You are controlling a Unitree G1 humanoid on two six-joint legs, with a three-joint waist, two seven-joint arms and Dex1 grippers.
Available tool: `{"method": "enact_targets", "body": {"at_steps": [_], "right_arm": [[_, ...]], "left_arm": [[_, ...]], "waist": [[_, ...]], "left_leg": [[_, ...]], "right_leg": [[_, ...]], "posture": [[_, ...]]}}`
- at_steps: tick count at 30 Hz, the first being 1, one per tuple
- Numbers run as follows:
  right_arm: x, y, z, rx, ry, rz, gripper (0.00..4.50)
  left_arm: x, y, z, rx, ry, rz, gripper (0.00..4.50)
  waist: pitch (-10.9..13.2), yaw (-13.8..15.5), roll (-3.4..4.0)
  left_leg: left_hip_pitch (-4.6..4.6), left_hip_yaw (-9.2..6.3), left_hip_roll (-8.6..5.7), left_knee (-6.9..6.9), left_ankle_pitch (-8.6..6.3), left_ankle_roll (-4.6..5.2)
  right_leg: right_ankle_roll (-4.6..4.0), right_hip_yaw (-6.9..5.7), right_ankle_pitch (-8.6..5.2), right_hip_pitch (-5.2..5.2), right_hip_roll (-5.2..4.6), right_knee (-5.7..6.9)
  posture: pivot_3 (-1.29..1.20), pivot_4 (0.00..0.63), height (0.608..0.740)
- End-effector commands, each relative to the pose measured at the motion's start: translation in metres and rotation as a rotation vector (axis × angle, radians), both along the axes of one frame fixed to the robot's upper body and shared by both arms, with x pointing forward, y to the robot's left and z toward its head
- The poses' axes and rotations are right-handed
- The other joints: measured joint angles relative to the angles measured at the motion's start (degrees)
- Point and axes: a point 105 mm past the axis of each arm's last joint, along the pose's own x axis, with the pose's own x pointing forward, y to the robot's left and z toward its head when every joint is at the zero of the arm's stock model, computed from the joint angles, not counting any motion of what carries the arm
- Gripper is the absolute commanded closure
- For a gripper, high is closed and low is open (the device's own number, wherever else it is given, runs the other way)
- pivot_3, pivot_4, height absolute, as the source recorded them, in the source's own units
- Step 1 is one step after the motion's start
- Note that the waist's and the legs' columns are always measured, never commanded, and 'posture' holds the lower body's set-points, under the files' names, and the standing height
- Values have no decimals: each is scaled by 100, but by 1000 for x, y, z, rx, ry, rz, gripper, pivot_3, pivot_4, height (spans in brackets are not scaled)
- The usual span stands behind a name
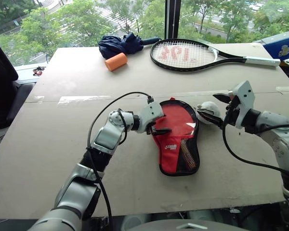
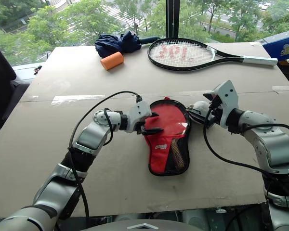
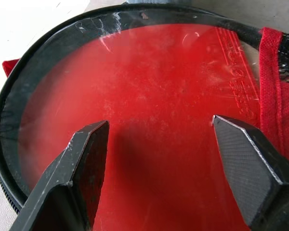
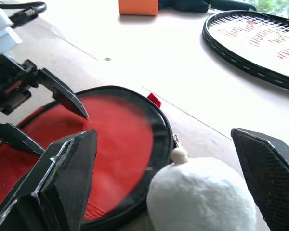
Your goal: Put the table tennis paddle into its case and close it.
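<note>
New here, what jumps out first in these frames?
The red case lies mid-table with the table tennis paddle inside, its red face showing through the clear side. Both claws flank it with fingers spread: the left claw over its left edge, the right claw hovering by a white fluffy ball at the case's right rim. At the far edge lie a black tennis racket, an orange cylinder and a dark blue umbrella.

Red-faced table tennis paddle (image 1: 176,126) flat inside the black-rimmed case (image 1: 160,159), clear side up, mid-table

blue bag (image 1: 284,45): cut by frame edge | paddle handle (image 1: 185,156): veiled by mesh
</note>
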Motion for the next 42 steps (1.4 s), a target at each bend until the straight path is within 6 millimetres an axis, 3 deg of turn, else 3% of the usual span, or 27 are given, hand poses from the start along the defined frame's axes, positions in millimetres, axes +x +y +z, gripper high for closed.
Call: {"method": "enact_targets", "body": {"at_steps": [1, 6, 8, 9, 10, 16, 24, 30, 35, 38, 42], "right_arm": [[19, -18, -10, -87, 13, -72, 0], [37, -24, -32, -114, 106, -101, 0], [37, -23, -31, -104, 117, -79, 840], [35, -21, -29, -87, 122, -62, 1638], [32, -20, -27, -72, 134, -50, 1763], [18, -20, -28, -19, 220, -14, 4420], [0, -25, -12, 138, 262, -21, 4493], [-14, -25, -4, 252, 271, 7, 4493], [-42, -28, -3, 300, 323, 80, 4493], [-55, -36, -8, 274, 366, 84, 4493], [-67, -63, -22, 212, 439, -2, 4493]], "left_arm": [[1, -1, -27, 51, 58, 66, 1030], [1, -2, -35, 50, 95, 106, 1030], [3, -3, -35, 49, 91, 117, 993], [3, -4, -35, 48, 90, 118, 993], [4, -4, -35, 47, 88, 118, 993], [4, -18, -33, 7, 92, 116, 993], [13, -39, -17, -12, 10, 69, 993], [16, -42, -48, 101, 55, 66, 993], [7, -35, -78, 177, 130, 63, 993], [8, -35, -81, 172, 133, 68, 993], [8, -40, -79, 129, 118, 63, 993]], "waist": [[0, -5, 1], [-8, -13, 13], [-10, 0, 16], [-10, 1, 16], [-11, 9, 17], [-12, 38, 19], [-11, 125, 19], [-12, 139, 18], [-19, 166, 21], [-32, 173, 20], [-37, 199, 27]], "left_leg": [[2, 6, 0, 1, 0, 1], [8, 10, 0, 2, 1, 1], [9, 11, 0, 2, 1, 1], [9, 8, 0, 5, 1, 1], [9, 8, 0, 5, 1, 1], [9, -3, -1, 13, 0, 2], [7, -4, -2, 13, 0, 3], [7, -5, -2, 13, -1, 3], [17, -12, -4, 13, -1, 5], [28, -17, -8, 13, -3, 9], [58, -29, -8, 11, -19, 35]], "right_leg": [[0, 5, 0, 0, 0, 1], [0, 8, 0, 3, 0, 5], [0, 10, 0, 4, 0, 5], [0, 7, 0, 7, -1, 4], [0, 7, 0, 7, -1, 4], [0, -4, 0, 20, -1, 1], [0, -5, 0, 20, -3, 0], [0, -7, 0, 22, -3, -2], [0, -15, 0, 38, -5, -7], [1, -21, 0, 55, -10, -15], [1, -37, 0, 99, -11, -36]], "posture": [[0, 150, 740], [0, 150, 740], [0, 150, 740], [0, 150, 740], [0, 150, 740], [0, 150, 740], [0, 150, 740], [0, 150, 740], [0, 150, 740], [0, 150, 740], [0, 150, 740]]}}
